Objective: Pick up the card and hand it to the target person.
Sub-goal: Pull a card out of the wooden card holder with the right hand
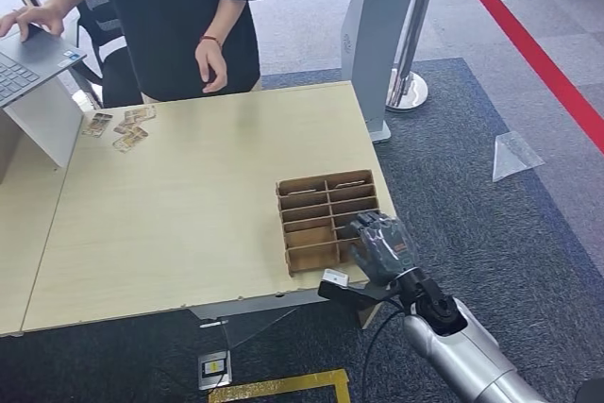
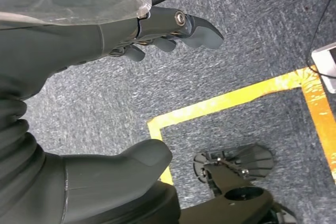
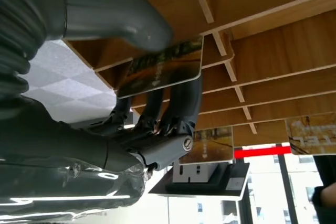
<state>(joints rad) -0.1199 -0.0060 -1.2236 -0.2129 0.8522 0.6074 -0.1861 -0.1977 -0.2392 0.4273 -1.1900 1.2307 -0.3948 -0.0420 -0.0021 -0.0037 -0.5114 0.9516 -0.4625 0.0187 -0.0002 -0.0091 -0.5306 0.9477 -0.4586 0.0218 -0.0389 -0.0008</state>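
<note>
Laptop: one (image 1: 28,58), at the table's far left.
Loose cards: three or four (image 1: 121,126), near the person (image 1: 178,16).
Rack: one (image 1: 313,214).
Card: one (image 3: 162,66), pinched by my right hand (image 1: 381,247) at the rack.
Left hand (image 2: 118,40): fingers apart, holding nothing.

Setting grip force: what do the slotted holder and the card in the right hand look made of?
Slotted holder: thin brown board, probably wood or fibreboard, matte with visible grain. Card pinched by the right hand: thin stiff sheet, likely plastic, glossy print, rounded corner.
</note>
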